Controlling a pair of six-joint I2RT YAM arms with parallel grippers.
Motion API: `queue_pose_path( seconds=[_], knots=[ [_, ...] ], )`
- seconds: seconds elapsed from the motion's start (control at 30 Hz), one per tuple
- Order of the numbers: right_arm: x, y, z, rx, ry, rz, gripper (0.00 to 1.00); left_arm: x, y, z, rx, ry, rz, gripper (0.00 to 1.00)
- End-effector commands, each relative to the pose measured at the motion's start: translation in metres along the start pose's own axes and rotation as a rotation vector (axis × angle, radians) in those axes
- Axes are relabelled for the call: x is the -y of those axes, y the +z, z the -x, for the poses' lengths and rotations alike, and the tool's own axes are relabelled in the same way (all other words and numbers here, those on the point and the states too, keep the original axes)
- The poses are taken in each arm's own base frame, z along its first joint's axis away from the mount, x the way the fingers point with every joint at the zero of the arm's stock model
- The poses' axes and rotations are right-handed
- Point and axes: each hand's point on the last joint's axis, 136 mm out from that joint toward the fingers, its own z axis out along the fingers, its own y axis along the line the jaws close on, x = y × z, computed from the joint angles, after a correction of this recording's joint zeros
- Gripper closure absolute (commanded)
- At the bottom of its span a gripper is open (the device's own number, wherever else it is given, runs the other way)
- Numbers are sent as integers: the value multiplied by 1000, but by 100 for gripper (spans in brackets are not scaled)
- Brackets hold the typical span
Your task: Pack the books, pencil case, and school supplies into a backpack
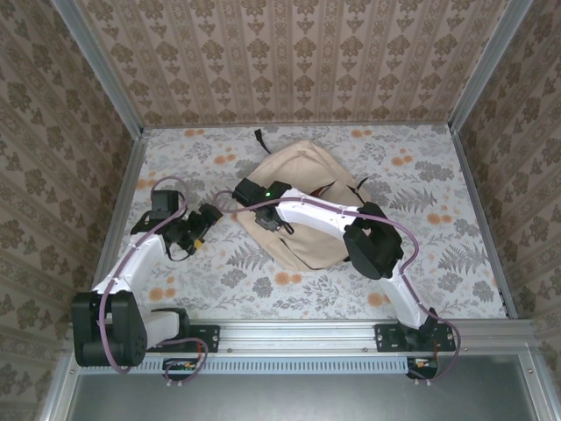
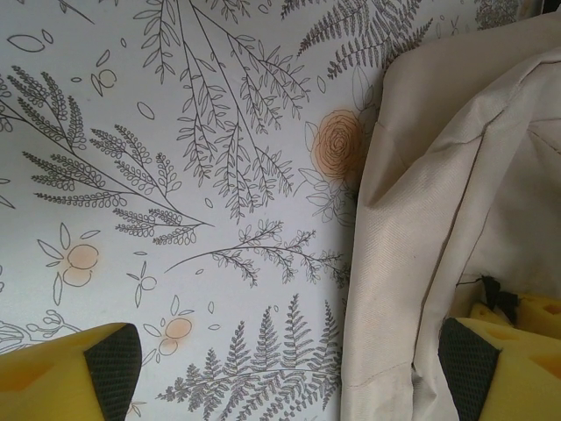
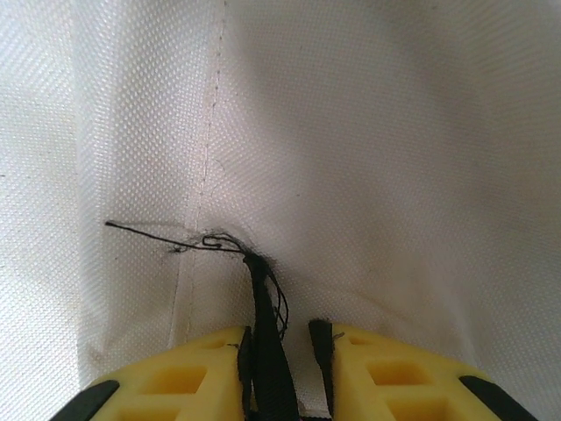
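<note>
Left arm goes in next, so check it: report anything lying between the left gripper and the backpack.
Nothing visible does. The left gripper hangs open above the floral table cover, and the edge of the backpack already shows inside its open span.

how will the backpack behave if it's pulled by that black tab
Probably floppy: the backpack lies creased and slumped, so its cloth would likely lift and stretch before the whole bag moves. The thin tab between the fingers may slip.
</note>
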Motion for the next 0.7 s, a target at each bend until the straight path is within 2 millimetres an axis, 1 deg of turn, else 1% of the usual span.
queue_pose_path(
  seconds=[0.0, 0.1, 0.27, 0.37, 0.5, 0.6, 0.67],
  knots=[
    [4, 5, 0, -16, 0, -31, 74, 0, 0, -2, -11, -2, -12, 9],
    [9, -5, 4, 10, 19, -28, 86, 3, 0, -4, -16, -9, -27, 9],
    [25, -39, 16, 128, 101, -18, 95, 16, 1, -11, -34, -5, -67, 12],
    [34, -56, 18, 183, 154, -15, 97, 37, 3, -21, -66, 7, -141, 15],
    [39, -67, 15, 225, 212, 8, 100, 66, 8, -38, -105, 60, -192, 21],
    [37, -71, 14, 245, 250, 60, 100, 84, 17, -50, -138, 95, -223, 29],
    [36, -74, 13, 258, 279, 103, 100, 93, 24, -57, -160, 105, -242, 37]
  ],
)
